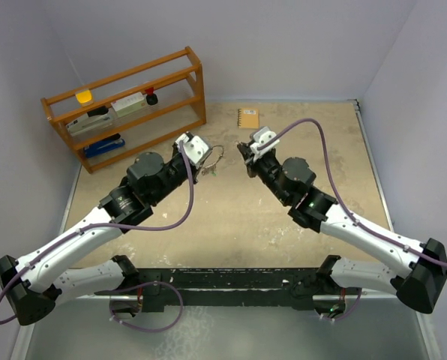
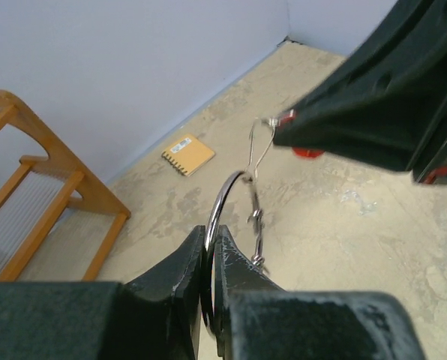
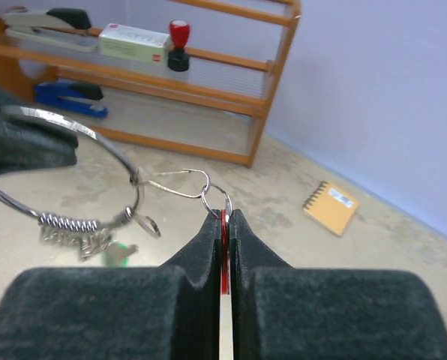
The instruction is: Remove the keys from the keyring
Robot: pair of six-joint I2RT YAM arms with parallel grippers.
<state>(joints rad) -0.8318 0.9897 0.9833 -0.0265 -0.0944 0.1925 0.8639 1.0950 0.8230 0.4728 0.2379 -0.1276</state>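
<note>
My left gripper [image 2: 208,232] is shut on the rim of the thin silver keyring [image 2: 222,201] and holds it above the table. My right gripper [image 3: 223,214] is shut on the red-headed key [image 3: 223,247], which hangs from the keyring [image 3: 111,154] by a small split ring [image 3: 216,196] and a wire clip [image 3: 171,184]. Several tiny silver wire loops and the green-headed key [image 3: 117,255] hang on the keyring's lower arc. In the top view the keyring [image 1: 217,156] spans between the left gripper [image 1: 205,165] and the right gripper [image 1: 247,161].
A wooden shelf rack [image 1: 126,105] with a stapler, a box and a stamp stands at the back left. A tan spiral notebook [image 1: 248,118] lies near the back wall. Walls close in on the left, the back and the right.
</note>
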